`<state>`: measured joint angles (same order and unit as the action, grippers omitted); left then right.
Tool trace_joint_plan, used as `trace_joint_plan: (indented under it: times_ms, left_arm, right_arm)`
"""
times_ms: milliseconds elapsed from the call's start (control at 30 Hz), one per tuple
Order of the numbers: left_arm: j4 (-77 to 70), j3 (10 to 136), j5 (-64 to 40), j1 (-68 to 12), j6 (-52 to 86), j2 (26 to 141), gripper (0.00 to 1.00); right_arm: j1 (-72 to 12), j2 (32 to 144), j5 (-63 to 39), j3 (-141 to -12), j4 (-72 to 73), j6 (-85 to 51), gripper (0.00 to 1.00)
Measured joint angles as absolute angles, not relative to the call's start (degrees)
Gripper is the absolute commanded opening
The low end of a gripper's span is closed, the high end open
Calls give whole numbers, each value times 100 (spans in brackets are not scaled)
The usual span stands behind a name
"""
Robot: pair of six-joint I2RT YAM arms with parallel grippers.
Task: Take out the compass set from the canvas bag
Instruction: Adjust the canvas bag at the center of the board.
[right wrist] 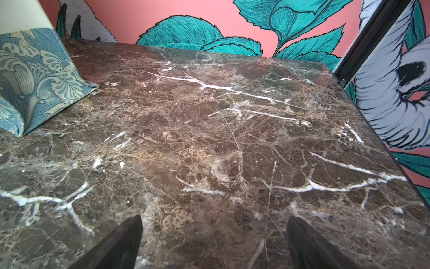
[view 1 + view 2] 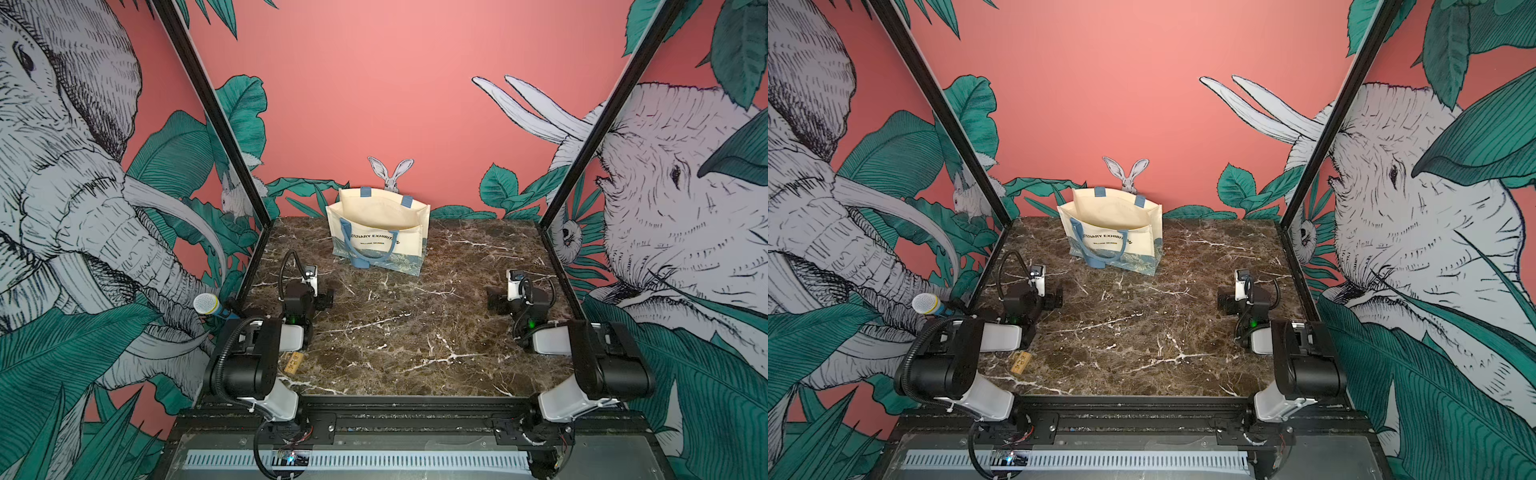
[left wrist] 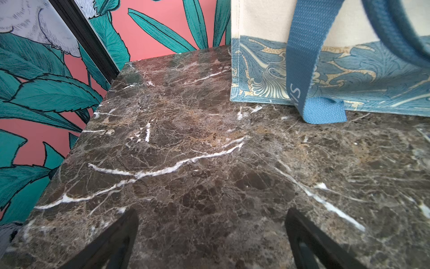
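Standing upright, the canvas bag (image 2: 407, 245) sits well beyond both spread, empty jaws.

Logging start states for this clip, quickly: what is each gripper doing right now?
Left gripper: open, holding nothing.
Right gripper: open, holding nothing.

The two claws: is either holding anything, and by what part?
Nothing. The left gripper and right gripper are open and empty, short of the canvas bag.
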<state>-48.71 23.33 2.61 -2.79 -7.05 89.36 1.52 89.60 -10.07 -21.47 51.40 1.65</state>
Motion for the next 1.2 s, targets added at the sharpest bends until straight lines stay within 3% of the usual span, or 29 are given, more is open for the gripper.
trace_joint_plan:
  times_ms: [1200]
  left_arm:
    - [-4871,2333,261,-279,-705,8936,100]
  right_arm:
    - [150,8960,-329,-2147,5146,-86,99]
